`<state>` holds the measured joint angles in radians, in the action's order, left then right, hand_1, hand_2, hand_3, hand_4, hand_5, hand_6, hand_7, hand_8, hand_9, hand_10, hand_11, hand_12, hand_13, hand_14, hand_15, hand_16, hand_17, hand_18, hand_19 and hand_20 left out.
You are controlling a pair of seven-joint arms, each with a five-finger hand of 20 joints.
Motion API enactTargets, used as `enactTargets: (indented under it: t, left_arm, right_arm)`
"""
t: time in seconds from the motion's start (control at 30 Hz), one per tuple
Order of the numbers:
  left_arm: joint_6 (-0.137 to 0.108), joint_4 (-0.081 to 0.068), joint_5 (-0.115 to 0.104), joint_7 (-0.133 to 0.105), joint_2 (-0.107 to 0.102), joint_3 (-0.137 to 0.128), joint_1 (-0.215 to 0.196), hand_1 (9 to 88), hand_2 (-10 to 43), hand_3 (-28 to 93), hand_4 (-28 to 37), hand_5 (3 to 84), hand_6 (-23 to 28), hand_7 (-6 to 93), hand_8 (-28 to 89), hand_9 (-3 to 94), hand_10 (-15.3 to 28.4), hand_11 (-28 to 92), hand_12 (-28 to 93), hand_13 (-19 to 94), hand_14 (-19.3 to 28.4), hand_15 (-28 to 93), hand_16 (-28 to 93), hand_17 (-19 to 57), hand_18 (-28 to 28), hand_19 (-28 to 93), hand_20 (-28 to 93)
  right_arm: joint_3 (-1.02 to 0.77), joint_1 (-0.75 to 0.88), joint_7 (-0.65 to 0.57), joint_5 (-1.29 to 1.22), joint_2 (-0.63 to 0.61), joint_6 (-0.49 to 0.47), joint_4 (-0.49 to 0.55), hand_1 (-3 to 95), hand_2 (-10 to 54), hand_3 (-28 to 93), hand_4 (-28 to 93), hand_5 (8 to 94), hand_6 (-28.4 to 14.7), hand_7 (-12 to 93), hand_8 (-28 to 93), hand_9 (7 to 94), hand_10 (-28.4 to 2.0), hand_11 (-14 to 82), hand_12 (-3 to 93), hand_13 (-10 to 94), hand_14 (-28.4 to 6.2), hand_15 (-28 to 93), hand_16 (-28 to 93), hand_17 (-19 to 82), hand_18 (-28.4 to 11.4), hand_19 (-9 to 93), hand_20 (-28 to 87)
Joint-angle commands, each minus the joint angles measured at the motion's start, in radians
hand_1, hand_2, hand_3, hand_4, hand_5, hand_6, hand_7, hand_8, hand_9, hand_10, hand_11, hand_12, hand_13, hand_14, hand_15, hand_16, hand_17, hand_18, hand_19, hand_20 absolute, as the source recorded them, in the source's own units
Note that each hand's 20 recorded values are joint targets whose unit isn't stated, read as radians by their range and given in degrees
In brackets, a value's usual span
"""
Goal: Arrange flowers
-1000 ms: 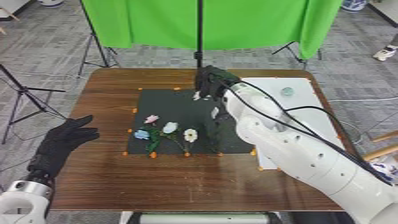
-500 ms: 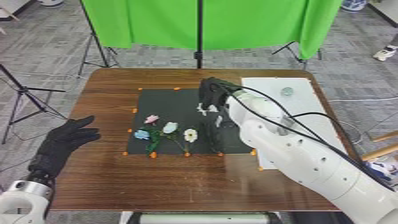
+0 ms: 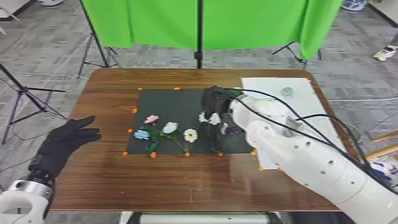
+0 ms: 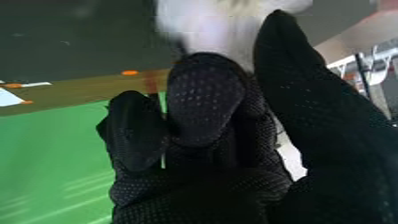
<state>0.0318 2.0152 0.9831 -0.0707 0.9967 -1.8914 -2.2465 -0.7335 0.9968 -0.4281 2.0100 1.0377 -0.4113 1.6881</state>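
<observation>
- My left hand hung at the near left of the bench, its fingers loosely spread and holding nothing.
- Next along lay the blue flower, the pink flower a little farther off, the white flower and the yellow-centred flower, stems toward me. I counted these four as laid out, ready or perhaps already placed.
- To their right I had my right hand over the mat, fingers curled and, as I read it, pinching a white-petalled stem, whose bloom showed beyond the fingertips in the wrist view.
- That stem was unfinished business: by my judgement it needed setting down in line and letting go. Whether more hid beneath my arm I couldn't tell.
- As for the surface, the black mat sat mid-bench with orange marks round its edge; right of it lay a white board, bearing a small pale-green object at its far end.
- Beyond, left to right: a black stand on grey floor, then a green cloth hanging behind the bench.
</observation>
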Motion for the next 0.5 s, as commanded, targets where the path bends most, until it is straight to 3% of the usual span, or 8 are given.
enactTargets:
  t: [0.03,0.2,0.33,0.43,0.5]
  left_arm:
    - [0.013,-0.003,0.007,0.011,0.006,-0.009,-0.015,15.0,18.5,67,-28.3,44.5,7.6,4.6,-4,48.1,16.4,16,12,41,20.4,20,0,9.4,15.8,18,18]
    - [0.01,-0.001,0.007,0.007,0.007,-0.006,-0.014,15.2,18.4,67,-28.3,44.4,7.6,4.6,-4,48.1,16.4,16,12,41,20.5,20,0,9.4,15.8,18,18]
    - [0.01,0.001,0.007,0.005,0.01,-0.008,-0.018,15.3,18.3,67,-28.3,44.4,7.6,4.6,-4,48.0,16.4,16,12,41,20.5,20,0,9.3,15.8,18,18]
    - [0.006,0.0,0.007,0.005,0.01,-0.007,-0.016,15.4,18.2,67,-28.3,44.4,7.6,4.5,-4,48.0,16.4,16,12,41,20.5,20,0,9.3,15.8,17,18]
    - [0.006,0.002,0.009,0.006,0.011,-0.01,-0.019,15.4,18.2,67,-28.3,44.4,7.6,4.5,-4,48.0,16.4,16,12,41,20.5,20,0,9.3,15.8,17,18]
  right_arm:
    - [-0.072,-0.001,0.015,-0.014,-0.022,-0.077,0.03,47.7,-9.5,69,-19,60.0,-0.8,19,-10,58.4,-14.5,11.2,19.3,80,-3.8,65,31,51,-17.0,93,54]
    - [-0.19,0.016,0.015,-0.074,-0.033,-0.122,0.087,46.6,-9.5,68,-19,56.5,-1.6,16,-9,54.9,-15.5,9.3,19.5,78,-5.2,65,30,49,-17.6,92,53]
    - [-0.248,0.026,-0.005,-0.054,-0.071,0.061,0.104,44.3,-9.5,67,-19,55.5,-2.1,15,-8,53.7,-16.0,8.5,19.9,76,-6.4,65,29,47,-18.5,91,53]
    - [-0.234,-0.001,-0.071,-0.038,-0.109,0.269,0.051,42.3,-9.5,67,-18,55.0,-2.4,14,-8,53.1,-16.3,7.9,20.1,76,-6.7,65,29,47,-18.7,91,53]
    - [-0.226,-0.025,-0.12,0.002,-0.127,0.326,0.002,41.7,-9.5,66,-18,54.4,-2.6,14,-7,52.7,-16.5,7.8,20.2,76,-6.7,65,29,47,-18.6,91,53]
